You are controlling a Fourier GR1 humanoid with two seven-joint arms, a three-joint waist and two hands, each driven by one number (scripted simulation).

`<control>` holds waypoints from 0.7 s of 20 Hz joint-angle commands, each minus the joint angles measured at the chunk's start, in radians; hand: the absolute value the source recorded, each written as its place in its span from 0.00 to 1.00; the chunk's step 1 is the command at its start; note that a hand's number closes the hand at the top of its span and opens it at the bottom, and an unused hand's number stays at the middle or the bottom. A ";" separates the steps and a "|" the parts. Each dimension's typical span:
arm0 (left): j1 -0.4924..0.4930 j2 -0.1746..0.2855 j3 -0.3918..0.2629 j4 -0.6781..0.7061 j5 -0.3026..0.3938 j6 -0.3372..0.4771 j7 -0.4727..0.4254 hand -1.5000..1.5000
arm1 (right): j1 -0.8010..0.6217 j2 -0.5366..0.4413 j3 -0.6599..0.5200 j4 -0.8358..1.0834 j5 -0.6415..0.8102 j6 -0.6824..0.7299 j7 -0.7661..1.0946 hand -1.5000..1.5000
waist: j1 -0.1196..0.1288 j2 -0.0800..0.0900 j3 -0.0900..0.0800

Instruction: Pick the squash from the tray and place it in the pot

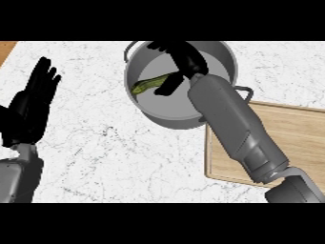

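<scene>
Marble counter (123,143), placing step: squash (147,86) inside pot (173,122) beside right hand (184,56).
Its grip I cannot tell; next, lift clear of the rim. Left hand (35,100) rests open.

No text, label, brand, number or sign can be read anywhere. The grey pot (179,125) at the far middle, the wooden tray (312,143) at the right and the white marbled counter (108,138) all show plain surfaces. The grey shell of the left forearm (10,178), near at the left, carries a small dark mark, too small to tell as lettering.
</scene>
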 commanded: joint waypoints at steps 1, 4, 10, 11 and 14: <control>0.027 -0.023 -0.021 0.009 -0.016 0.002 -0.031 0.50 | 0.011 0.002 -0.085 0.020 -0.153 -0.023 -0.117 0.00 | 0.016 0.004 0.000; 0.022 0.002 0.004 -0.035 -0.010 0.006 -0.002 0.50 | -0.021 0.002 -0.178 0.041 -0.196 -0.001 -0.149 0.00 | -0.011 -0.005 0.000; 0.065 -0.034 -0.023 -0.046 -0.036 0.024 -0.012 0.50 | -0.054 -0.124 -0.272 0.099 -0.262 0.120 -0.180 0.00 | -0.027 -0.008 0.000; -0.009 0.002 0.031 0.043 -0.014 0.008 -0.017 0.50 | -0.093 -0.154 -0.292 0.104 -0.283 0.169 -0.160 0.00 | -0.033 -0.006 -0.001; 0.028 -0.024 -0.015 -0.061 -0.038 0.035 0.046 0.50 | -0.066 -0.197 -0.319 0.144 -0.300 0.209 -0.220 0.00 | -0.026 -0.008 0.000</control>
